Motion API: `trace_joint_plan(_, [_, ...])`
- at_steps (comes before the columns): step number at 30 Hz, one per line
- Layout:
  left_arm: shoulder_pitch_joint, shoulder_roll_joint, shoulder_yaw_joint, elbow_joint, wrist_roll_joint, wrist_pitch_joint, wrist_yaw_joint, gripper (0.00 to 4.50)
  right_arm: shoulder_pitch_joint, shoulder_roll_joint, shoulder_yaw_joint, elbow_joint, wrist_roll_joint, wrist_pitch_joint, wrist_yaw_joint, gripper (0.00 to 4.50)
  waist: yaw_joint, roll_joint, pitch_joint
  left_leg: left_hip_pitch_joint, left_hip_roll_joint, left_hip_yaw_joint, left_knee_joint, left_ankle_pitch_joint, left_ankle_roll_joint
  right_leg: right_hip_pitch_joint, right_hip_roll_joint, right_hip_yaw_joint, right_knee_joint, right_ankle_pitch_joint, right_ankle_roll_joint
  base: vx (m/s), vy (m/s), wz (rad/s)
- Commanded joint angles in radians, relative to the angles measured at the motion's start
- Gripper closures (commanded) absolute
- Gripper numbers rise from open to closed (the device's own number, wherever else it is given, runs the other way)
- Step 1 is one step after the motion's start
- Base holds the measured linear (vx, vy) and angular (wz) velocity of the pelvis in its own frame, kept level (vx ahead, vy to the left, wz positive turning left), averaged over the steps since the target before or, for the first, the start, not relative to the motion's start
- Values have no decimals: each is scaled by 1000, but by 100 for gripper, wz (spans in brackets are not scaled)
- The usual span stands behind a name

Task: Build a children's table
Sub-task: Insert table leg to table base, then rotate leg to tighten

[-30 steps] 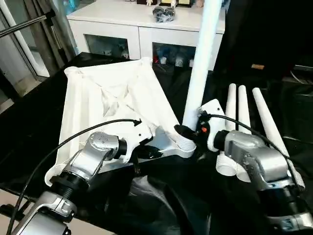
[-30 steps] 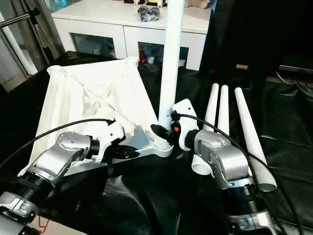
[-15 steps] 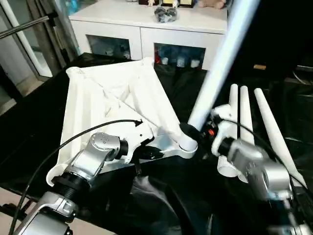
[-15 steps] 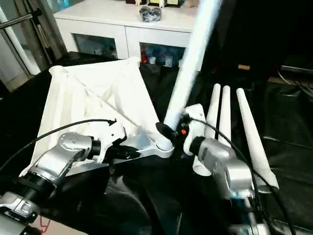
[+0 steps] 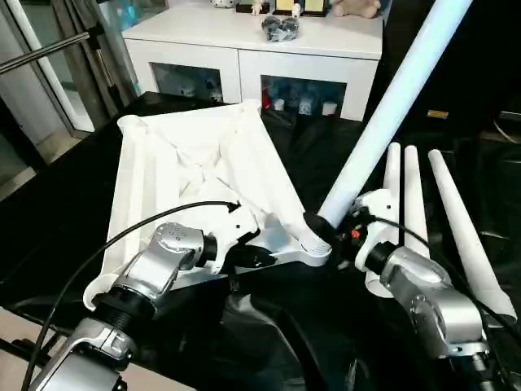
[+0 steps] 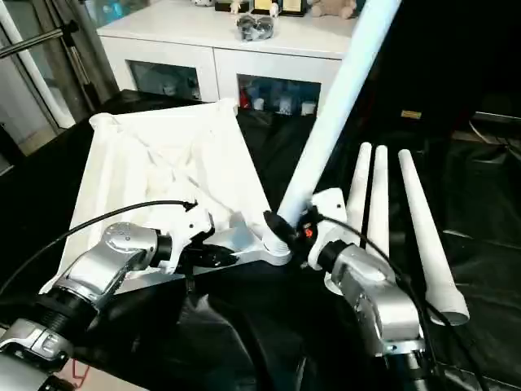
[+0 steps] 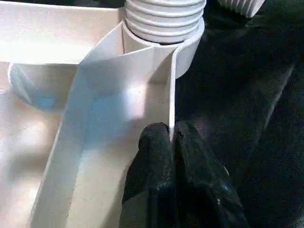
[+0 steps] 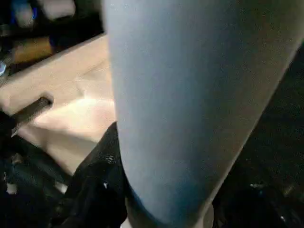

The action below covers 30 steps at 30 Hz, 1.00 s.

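Observation:
The white tabletop (image 5: 191, 171) lies underside up on the black cloth, ribs showing. My left gripper (image 7: 170, 135) is shut on its thin rim wall, just short of the near right corner socket (image 5: 313, 244). A long white leg (image 5: 391, 106) stands in that socket and leans up to the right. Its threaded end (image 7: 164, 16) shows rings above the socket's collar. My right gripper (image 5: 332, 226) is shut on the leg just above the socket, one black finger (image 8: 97, 190) against the tube (image 8: 190, 95). Three more legs (image 5: 411, 204) lie side by side on the cloth to the right.
A white glass-door cabinet (image 5: 252, 61) stands behind the work with small items on top. A metal pole (image 5: 49, 49) crosses at the far left. Black cloth (image 5: 269, 342) covers the surface, bunched up in front of my arms.
The leg in my right gripper has tipped from nearly upright to a lean up and to the right, its foot still at the corner socket. My left gripper has kept its hold.

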Motion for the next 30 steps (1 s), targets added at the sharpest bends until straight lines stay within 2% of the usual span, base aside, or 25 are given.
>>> trace_joint_plan(1, [-29,3,34,2,1,-6,17,450,32,-18,47,53,-51,54,6,260,-6,-6,-46,4,10,-8,-77,-285,9,38,-69,40,-102,-463,-85,0,0,0])
trace_joint_plan(7, [-19,6,31,-12,2,-3,10,450,-12,-38,96,86,-50,66,77,260,-9,-6,-44,3,11,-9,-78,-296,16,35,-68,38,-106,-493,-79,0,0,0])
trace_joint_plan(8, [-16,7,31,-18,1,-2,9,450,-18,-38,99,97,-45,69,87,260,-10,-11,-45,1,12,-9,-78,-291,17,37,-69,38,-106,-486,-80,0,0,0])
trace_joint_plan(11, [-6,10,34,-34,-10,-9,-3,450,-29,-39,110,118,-35,57,131,260,-9,-8,-45,2,14,-9,-79,-289,19,36,-69,39,-103,-468,-91,0,0,0])
trace_joint_plan(13, [4,18,32,-50,-19,-19,-26,450,-45,-47,136,147,-31,45,184,260,-9,-8,-46,3,14,-9,-79,-289,19,36,-71,40,-102,-462,-96,0,0,0])
trace_joint_plan(16, [8,28,25,-63,-19,-26,-46,450,-62,-56,162,176,-38,22,235,260,-10,-7,-49,1,16,-9,-79,-275,20,40,-71,41,-97,-414,-111,0,0,0])
trace_joint_plan(18, [7,38,19,-74,-20,-34,-69,450,-78,-72,187,199,-50,-17,292,260,-15,-15,-49,-4,16,-8,-79,-261,26,43,-70,41,-93,-381,-124,0,0,0])
trace_joint_plan(20, [4,48,12,-83,-18,-34,-84,450,-81,-90,206,202,-57,-36,334,260,-14,-12,-50,-2,16,-6,-77,-247,33,44,-70,41,-92,-363,-133,0,0,0])
trace_joint_plan(21, [1,63,1,-95,-12,-33,-104,450,-80,-106,219,198,-64,-51,371,260,-15,-14,-45,-4,16,-5,-79,-239,39,44,-69,42,-91,-354,-139,0,0,0])
trace_joint_plan(30, [-2,74,26,-128,-32,-4,-124,450,-70,-136,243,198,-46,-68,492,260,-10,-18,-47,-1,21,-4,-79,-215,48,47,-70,44,-82,-274,-180,0,0,0])
